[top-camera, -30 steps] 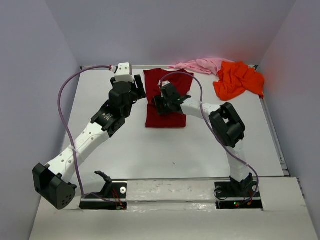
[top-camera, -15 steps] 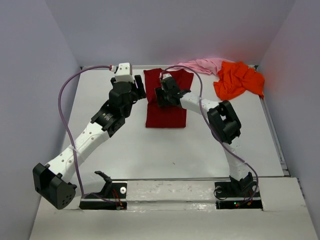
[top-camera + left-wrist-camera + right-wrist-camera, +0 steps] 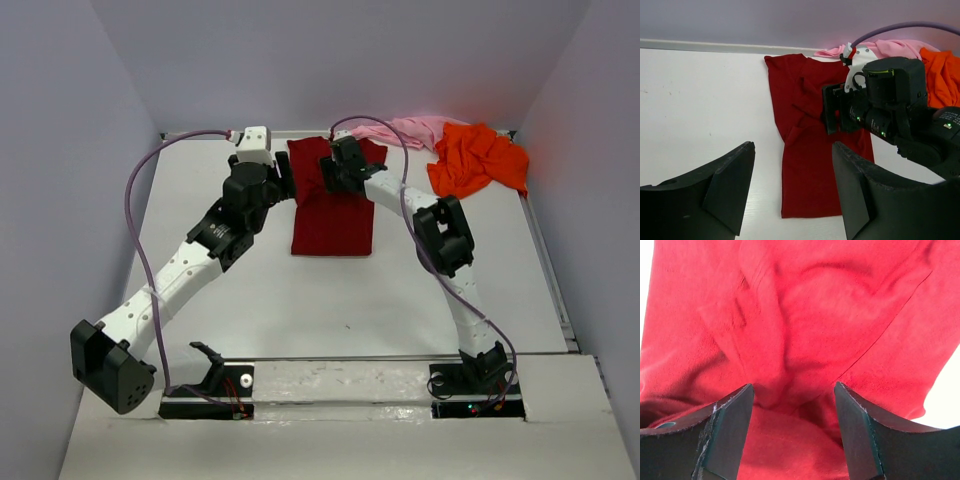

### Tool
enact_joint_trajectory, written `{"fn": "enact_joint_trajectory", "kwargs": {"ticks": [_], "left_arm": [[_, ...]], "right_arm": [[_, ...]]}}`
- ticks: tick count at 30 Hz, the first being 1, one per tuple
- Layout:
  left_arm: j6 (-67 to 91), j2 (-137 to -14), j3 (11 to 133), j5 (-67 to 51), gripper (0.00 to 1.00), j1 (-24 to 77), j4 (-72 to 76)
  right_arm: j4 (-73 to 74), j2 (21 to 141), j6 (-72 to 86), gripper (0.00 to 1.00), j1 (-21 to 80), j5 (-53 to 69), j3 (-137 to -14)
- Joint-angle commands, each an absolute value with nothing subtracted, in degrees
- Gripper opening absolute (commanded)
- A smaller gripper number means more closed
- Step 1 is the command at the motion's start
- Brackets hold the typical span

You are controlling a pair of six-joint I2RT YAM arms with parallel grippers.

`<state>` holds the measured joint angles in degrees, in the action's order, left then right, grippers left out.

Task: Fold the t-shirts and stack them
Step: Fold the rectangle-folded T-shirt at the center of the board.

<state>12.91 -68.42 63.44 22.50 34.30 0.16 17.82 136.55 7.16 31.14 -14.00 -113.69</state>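
Surface: white table [image 3: 250, 300], pale lavender walls [image 3: 330, 60] on three sides.
Dark red t-shirt [image 3: 335, 225]: far middle of table, lying flat as a long narrow strip, sides folded in, some creases near the collar end; bottom hem toward the arms.
Orange t-shirt [image 3: 475, 160]: crumpled heap, far right corner, apart from the red one.
Pink t-shirt [image 3: 405, 130]: bunched along the back wall, between red and orange, touching the orange heap.
Left gripper [image 3: 792, 147]: fingers spread wide, nothing between them; sits just beside the red shirt's left edge, near its upper half, not touching the cloth as far as visible.
Right gripper [image 3: 791, 390]: fingers spread wide, not pinching; pointed down at the wrinkled upper part of the red shirt, very close over it. Contact with the cloth: cannot tell.
Arms: both reach far across the table, wrists near each other at the shirt's top end.
Cable [image 3: 135, 220]: purple, loops off the left arm.
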Motion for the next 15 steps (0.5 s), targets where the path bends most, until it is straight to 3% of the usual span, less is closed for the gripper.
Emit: {"fn": "enact_joint_trajectory", "kwargs": {"ticks": [1,8,12,15], "left_arm": [[12.8,-68.5,63.9,21.3,0.73,34.0,2.2],[14.4,-71.9,64.9,22.2,0.72,33.8,0.3],[17.9,-74.8,64.7,20.7,0.72,32.7,-0.3],[24.4,-78.0,63.5,18.6,0.72,31.6,-2.0]], "right_arm": [[18.2,138.0,3.9,0.72,29.8,-15.3,-118.6],[19.4,130.7,5.3,0.71,29.3,-14.9,-115.8],[18.8,118.8,10.2,0.7,29.3,-12.6,-104.0],[13.6,108.5,13.1,0.7,29.3,-10.1,-87.0]]}}
